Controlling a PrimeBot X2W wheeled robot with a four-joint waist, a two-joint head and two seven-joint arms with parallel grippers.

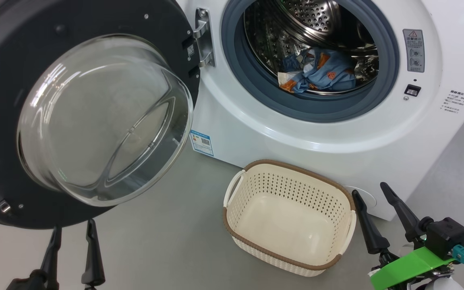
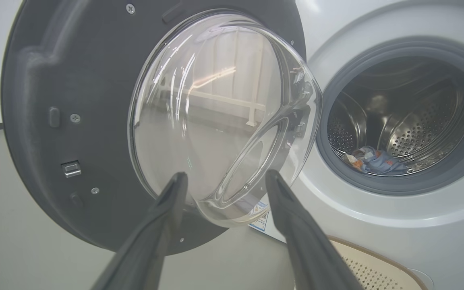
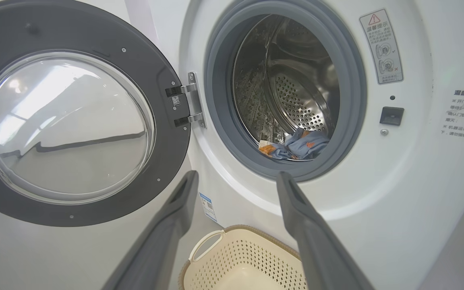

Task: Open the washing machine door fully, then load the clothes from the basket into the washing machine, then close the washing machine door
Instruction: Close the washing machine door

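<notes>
left hand: fingers spread wide, holding nothing; it sits just under the lower edge of the washing machine door, and in its wrist view the two fingers frame the bottom of the glass bowl (whether they touch cannot be told).
right hand: also wide, holding nothing; just beside the right end of the basket, tips pointing up at the white front of the washing machine.
door: stands open to the left on a metal hinge, inner face toward the robot; a round black ring dotted with small screws, with a bulging clear bowl at its centre, glossy with reflections.
clothes: light-blue fabric with orange-brown print, crumpled in a heap at the bottom front of the drum, just behind the gasket; well apart from both hands.
basket: on the floor below the opening, bare cream bottom showing; perforated plastic, rounded rectangle, brown rim, white side handles.
machine: boxy and white; grey rubber gasket, shiny perforated steel drum.
around: blue label sticker low on the front; warning label and dark latch socket right of the opening.
in the way: the open door stands between the left hand and the opening; the basket lies between the two hands.
</notes>
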